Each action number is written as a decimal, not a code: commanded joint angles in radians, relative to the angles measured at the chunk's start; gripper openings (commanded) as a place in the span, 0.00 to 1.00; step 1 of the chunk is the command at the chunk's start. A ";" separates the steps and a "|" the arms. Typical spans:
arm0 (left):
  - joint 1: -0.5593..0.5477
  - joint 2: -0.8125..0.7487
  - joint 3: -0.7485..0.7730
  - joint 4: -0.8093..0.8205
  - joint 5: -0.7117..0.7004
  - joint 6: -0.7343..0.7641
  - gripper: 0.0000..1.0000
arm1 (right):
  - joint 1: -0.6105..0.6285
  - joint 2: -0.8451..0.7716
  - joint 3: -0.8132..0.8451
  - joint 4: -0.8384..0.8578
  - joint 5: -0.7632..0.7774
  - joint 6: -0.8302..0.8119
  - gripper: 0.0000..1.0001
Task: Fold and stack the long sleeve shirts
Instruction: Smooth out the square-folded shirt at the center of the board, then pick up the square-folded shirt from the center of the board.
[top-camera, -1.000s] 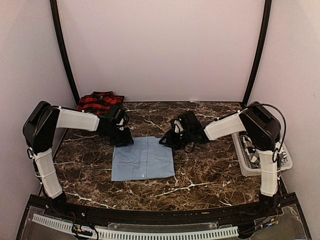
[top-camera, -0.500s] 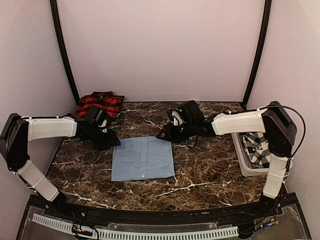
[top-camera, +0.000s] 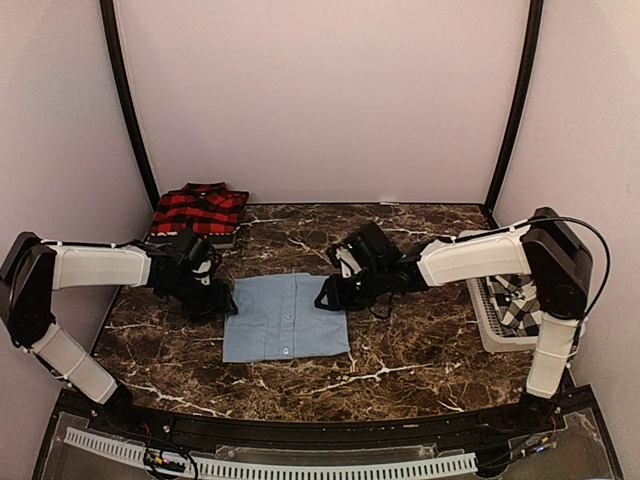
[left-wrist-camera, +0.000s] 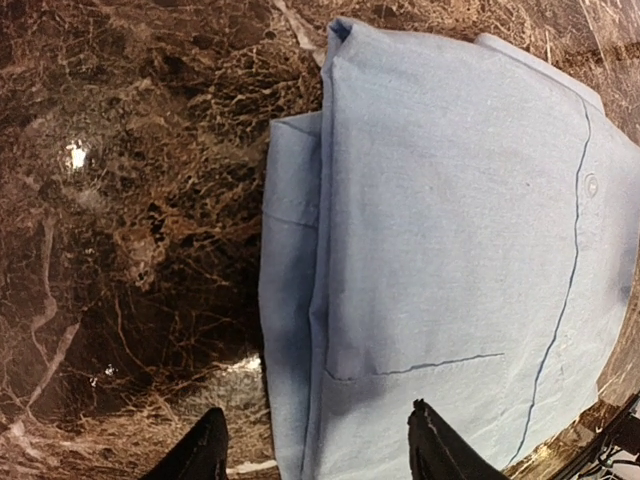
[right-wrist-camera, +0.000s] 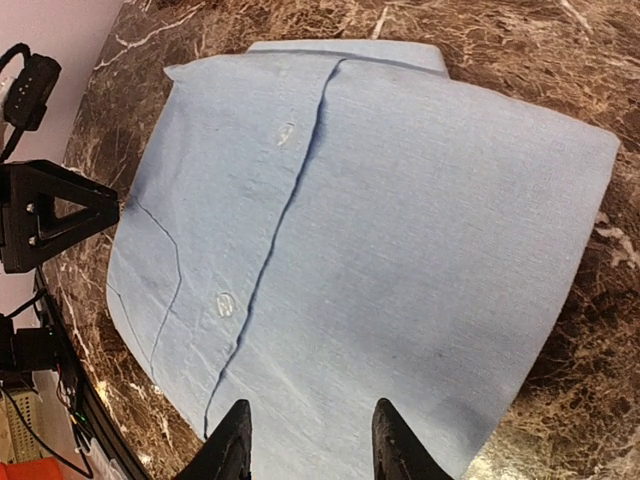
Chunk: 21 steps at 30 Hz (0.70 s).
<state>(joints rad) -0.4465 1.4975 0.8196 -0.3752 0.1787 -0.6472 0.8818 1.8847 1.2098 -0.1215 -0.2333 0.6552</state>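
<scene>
From above: light blue shirt (top-camera: 286, 317) folded into a flat rectangle around the middle of the marble table (top-camera: 400, 350), button placket up. At the far left corner, well apart, red-and-black plaid shirt (top-camera: 200, 208), also folded; at the right edge, black-and-white checked shirt (top-camera: 522, 300) bundled in the white basket (top-camera: 482, 325). Low at the middle of the blue shirt's left edge, left gripper (top-camera: 214, 297); low over the middle of its right side, right gripper (top-camera: 336, 294), one on each side of the fold. Through the left wrist camera: fingers spread wide, pinching nothing, straddling the shirt's layered side edge, one tip over bare marble, the other over cloth near the pocket seam; contact with the fabric impossible to tell. Through the right wrist camera: fingers likewise parted and empty, poised over the shirt edge nearest the camera, placket and two buttons beyond them. Judged by its look: thin woven cloth, light and limp, with no stiffness to keep its shape, likely to sag and fall open if lifted by one point or by the top layer alone. Best taken at two opposite edges at once, each pinch reaching under every layer of the fold, then lifted level and slowly and set on the plaid shirt for the stack. Some risk of catching only the top ply against the smooth stone.
</scene>
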 joint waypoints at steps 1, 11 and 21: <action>0.005 0.027 -0.023 -0.001 0.019 0.021 0.59 | 0.002 -0.057 -0.020 -0.003 0.048 -0.027 0.39; -0.030 0.105 -0.018 0.032 0.038 0.024 0.47 | 0.003 -0.081 -0.048 -0.016 0.095 -0.049 0.39; -0.040 0.155 0.015 0.063 0.063 0.009 0.13 | 0.003 -0.093 -0.077 -0.029 0.143 -0.060 0.39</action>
<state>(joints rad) -0.4789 1.6176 0.8284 -0.2943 0.2169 -0.6353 0.8818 1.8286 1.1538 -0.1463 -0.1268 0.6071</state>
